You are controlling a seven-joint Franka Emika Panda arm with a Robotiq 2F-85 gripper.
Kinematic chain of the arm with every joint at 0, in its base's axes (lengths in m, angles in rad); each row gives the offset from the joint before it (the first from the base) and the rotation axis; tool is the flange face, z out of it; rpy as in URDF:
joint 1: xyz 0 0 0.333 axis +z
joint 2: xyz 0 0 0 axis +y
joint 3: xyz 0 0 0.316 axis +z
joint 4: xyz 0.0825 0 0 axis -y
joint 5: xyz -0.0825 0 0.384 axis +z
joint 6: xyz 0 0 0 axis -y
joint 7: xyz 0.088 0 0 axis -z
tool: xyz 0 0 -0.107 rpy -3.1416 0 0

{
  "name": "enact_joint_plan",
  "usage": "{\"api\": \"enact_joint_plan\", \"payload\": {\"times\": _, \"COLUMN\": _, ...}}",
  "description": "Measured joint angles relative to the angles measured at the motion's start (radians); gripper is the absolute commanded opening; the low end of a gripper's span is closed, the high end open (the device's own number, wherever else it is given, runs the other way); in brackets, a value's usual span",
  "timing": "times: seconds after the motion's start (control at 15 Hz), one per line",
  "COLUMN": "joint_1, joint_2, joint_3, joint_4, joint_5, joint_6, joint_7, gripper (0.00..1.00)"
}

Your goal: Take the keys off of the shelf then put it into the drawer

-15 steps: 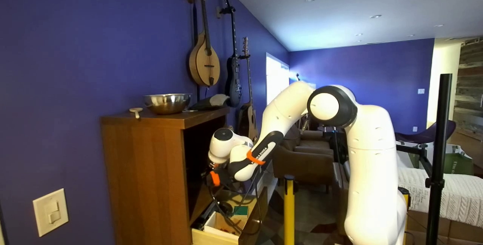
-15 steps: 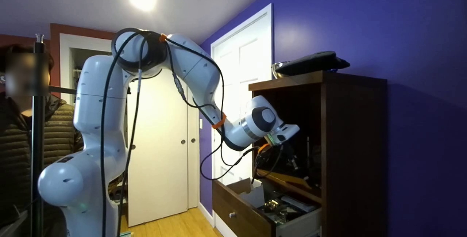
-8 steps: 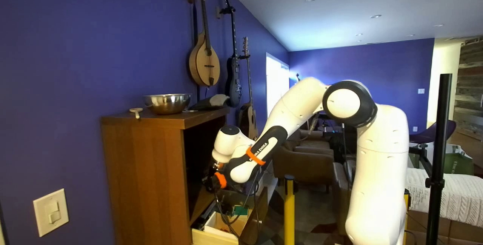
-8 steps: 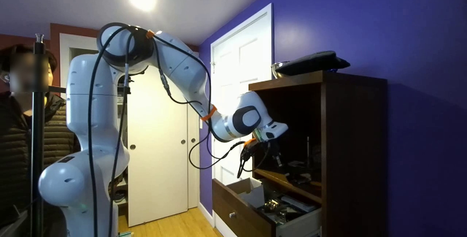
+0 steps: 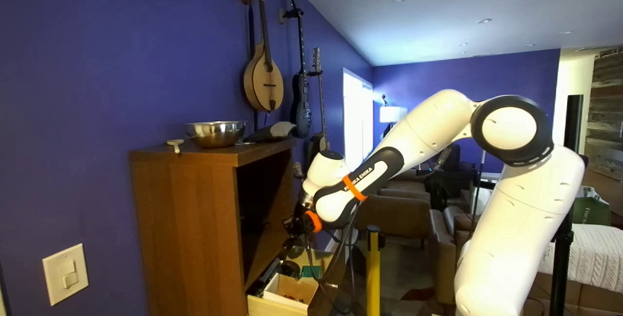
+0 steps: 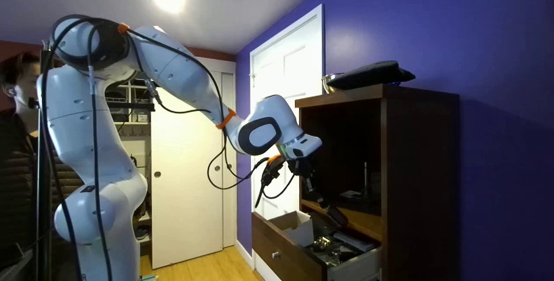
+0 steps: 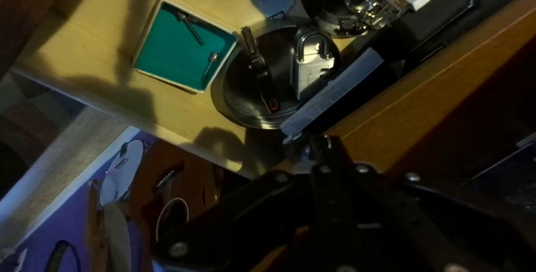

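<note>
My gripper (image 6: 310, 185) is at the cabinet's front opening, above the open drawer (image 6: 288, 250). A dark bundle, seemingly the keys (image 6: 336, 215), hangs from its fingertips in front of the shelf board (image 6: 363, 224). In the other exterior view the gripper (image 5: 292, 227) is over the drawer's inner edge (image 5: 276, 307). In the wrist view the fingers (image 7: 312, 146) are together, with small glints at the tips; the held part is dark and mostly hidden. The drawer's pale floor (image 7: 100, 39) and the brown shelf edge (image 7: 402, 108) lie beyond.
The drawer holds a white box (image 6: 298, 229), a green-lined box (image 7: 180, 45), a round metal tin (image 7: 251, 108), a padlock (image 7: 312, 64) and a grey box (image 7: 335, 91). A metal bowl (image 5: 216, 133) and a dark case (image 6: 368, 75) sit on the cabinet top. A yellow post (image 5: 373, 272) stands nearby.
The arm has drawn back out of the cabinet recess toward its base. The dark bundle, earlier low over the shelf, now hangs from the gripper by the shelf's front edge above the drawer.
</note>
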Motion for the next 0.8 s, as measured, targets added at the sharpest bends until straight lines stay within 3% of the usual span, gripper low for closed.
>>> {"api": "enact_joint_plan", "payload": {"times": 0.2, "joint_1": 0.029, "joint_2": -0.095, "joint_3": -0.040, "joint_4": -0.062, "joint_5": 0.082, "joint_6": -0.050, "joint_7": -0.111, "gripper": 0.01}}
{"api": "enact_joint_plan", "payload": {"times": 0.4, "joint_1": 0.026, "joint_2": -0.136, "joint_3": -0.047, "joint_4": -0.083, "joint_5": 0.098, "joint_6": -0.094, "joint_7": -0.142, "gripper": 0.01}}
{"api": "enact_joint_plan", "payload": {"times": 0.8, "joint_1": -0.058, "joint_2": -0.049, "joint_3": 0.019, "joint_4": -0.080, "joint_5": 0.080, "joint_6": 0.020, "joint_7": -0.087, "gripper": 0.01}}
